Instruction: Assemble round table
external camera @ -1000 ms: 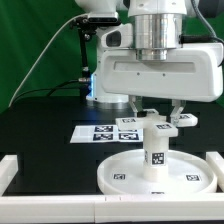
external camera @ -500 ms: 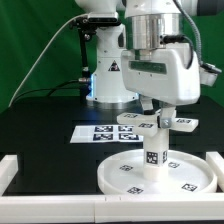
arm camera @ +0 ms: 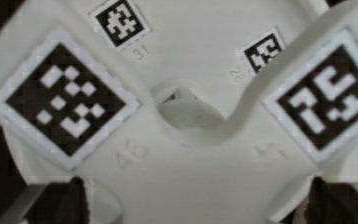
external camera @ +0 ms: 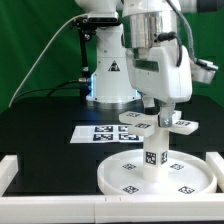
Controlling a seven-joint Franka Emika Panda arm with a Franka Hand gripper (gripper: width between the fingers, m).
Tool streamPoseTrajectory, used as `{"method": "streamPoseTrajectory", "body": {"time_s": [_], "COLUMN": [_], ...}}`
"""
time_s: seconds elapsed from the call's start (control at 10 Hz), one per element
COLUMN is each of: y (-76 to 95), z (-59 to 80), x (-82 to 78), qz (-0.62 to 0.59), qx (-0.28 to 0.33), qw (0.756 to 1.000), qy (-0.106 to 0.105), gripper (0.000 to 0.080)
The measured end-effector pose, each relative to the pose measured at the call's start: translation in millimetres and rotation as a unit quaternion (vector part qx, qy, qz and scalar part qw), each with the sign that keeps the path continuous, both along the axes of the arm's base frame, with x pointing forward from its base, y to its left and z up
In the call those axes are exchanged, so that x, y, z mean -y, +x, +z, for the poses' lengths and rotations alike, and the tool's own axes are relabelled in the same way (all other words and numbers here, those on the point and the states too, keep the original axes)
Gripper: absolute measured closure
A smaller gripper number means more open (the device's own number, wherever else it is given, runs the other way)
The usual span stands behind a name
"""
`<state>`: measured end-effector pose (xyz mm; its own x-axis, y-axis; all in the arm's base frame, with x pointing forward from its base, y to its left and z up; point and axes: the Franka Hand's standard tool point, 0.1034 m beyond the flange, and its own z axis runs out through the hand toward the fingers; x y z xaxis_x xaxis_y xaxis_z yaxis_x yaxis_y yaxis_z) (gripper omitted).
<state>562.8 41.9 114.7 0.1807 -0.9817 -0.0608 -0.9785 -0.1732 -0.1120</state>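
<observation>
The round disc top (external camera: 120, 176) lies flat on the black table near the front. The short thick leg (external camera: 155, 157) stands upright on its middle, with a tag on its side. The cross-shaped foot (external camera: 136, 118) sits on top of the leg. My gripper (external camera: 160, 109) comes straight down onto the foot and is opening. In the wrist view the foot (arm camera: 176, 70) fills the picture, with its tags showing. The dark fingers (arm camera: 51, 202) stand at either side of the foot's centre.
The marker board (external camera: 98, 133) lies on the table behind the disc. The robot pedestal (external camera: 110, 75) stands at the back. White rails (external camera: 10, 170) border the table at the front left and front right.
My wrist has turned about its upright axis. The cross-shaped foot has turned with it on top of the leg. The disc and leg have turned too.
</observation>
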Motion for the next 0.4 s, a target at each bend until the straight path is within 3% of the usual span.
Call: {"method": "streamPoseTrajectory", "body": {"time_s": [0.2,0.4], "y": [6.5,8.6], "z": [26.3,30.1], "x": [-1.5,-1.7], "qz": [0.006,0.008], "qx": [0.015,0.016], "qw": [1.000,1.000], "qy": [0.014,0.015], "gripper": [0.0154,0.0151]}}
